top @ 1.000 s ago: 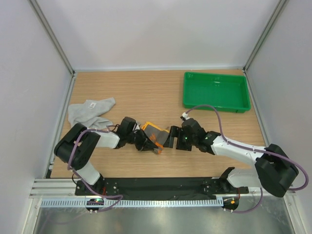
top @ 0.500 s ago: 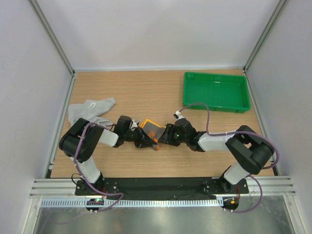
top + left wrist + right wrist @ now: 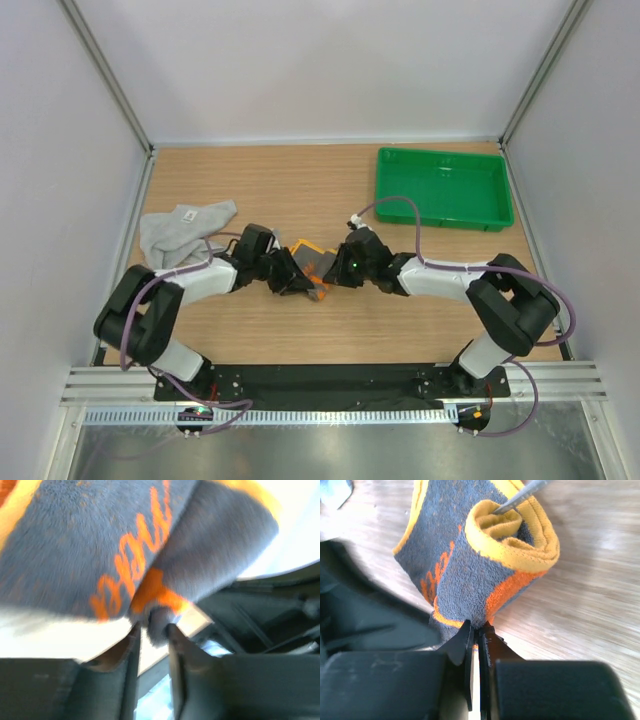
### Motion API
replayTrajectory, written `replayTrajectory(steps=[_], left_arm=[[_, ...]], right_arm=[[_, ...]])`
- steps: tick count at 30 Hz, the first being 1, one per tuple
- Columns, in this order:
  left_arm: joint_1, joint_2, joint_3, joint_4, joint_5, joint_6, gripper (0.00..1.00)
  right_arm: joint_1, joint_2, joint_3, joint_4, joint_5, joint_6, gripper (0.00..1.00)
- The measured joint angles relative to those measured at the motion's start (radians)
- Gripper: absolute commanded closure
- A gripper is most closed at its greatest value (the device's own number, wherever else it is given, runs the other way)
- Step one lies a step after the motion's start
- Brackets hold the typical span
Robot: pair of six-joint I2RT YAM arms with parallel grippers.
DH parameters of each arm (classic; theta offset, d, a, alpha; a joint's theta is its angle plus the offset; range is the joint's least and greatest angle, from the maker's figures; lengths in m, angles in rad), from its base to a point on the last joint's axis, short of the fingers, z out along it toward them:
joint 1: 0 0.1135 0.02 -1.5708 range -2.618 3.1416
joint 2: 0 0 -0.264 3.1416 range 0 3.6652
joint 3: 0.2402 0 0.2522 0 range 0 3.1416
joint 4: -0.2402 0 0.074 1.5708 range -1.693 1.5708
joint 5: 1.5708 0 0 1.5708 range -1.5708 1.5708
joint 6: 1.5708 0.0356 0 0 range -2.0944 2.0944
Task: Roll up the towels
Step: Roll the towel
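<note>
The orange towel [image 3: 310, 256], orange and grey, lies loosely rolled at the table's middle between both grippers. In the right wrist view the orange towel [image 3: 485, 565] shows a curled open end with a yellow-orange rim. My right gripper [image 3: 332, 268] [image 3: 478, 626] is shut on its lower edge. From the left, my left gripper [image 3: 290, 275] [image 3: 152, 627] has its jaws a little apart, with a small corner of the orange towel [image 3: 125, 540] between the tips. The light grey towel [image 3: 180, 230] lies crumpled at the left, behind the left arm.
A green tray [image 3: 443, 187] stands at the back right with nothing in it. Metal posts and white walls close in the table on the left, right and back. The right arm's purple cable [image 3: 400, 205] loops above the wood.
The right gripper came in from the right and shut on the orange towel's edge. The left gripper's jaws have parted a little. The towel has shifted slightly toward the back.
</note>
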Motion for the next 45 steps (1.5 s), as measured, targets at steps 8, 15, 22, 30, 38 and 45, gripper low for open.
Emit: replayTrajectory(steps=[8,15,22,30,38,45], left_arm=[[-0.24,-0.227,0.133,-0.336,-0.455,0.237,0.58],[-0.483,-0.264,0.169,-0.383,-0.787,0.363,0.55],[-0.537,-0.172,0.168,-0.354,-0.92,0.437,0.54],[-0.537,-0.111,0.158,-0.227,-0.917,0.466,0.53],[-0.537,-0.063,0.124,-0.138,-0.892,0.457,0.72],[-0.535,-0.063,0.082,-0.053,-0.864,0.441,1.0]], right_arm=[[0.008,0.012,0.144,-0.261,0.047,-0.007,0.99],[0.031,0.058,0.256,-0.404,0.055,-0.01,0.99],[0.033,0.058,0.262,-0.451,0.051,-0.008,0.99],[0.033,0.058,0.262,-0.453,0.042,-0.002,0.99],[0.032,0.046,0.261,-0.465,0.031,0.006,0.99],[0.033,0.036,0.247,-0.465,0.016,0.021,0.64]])
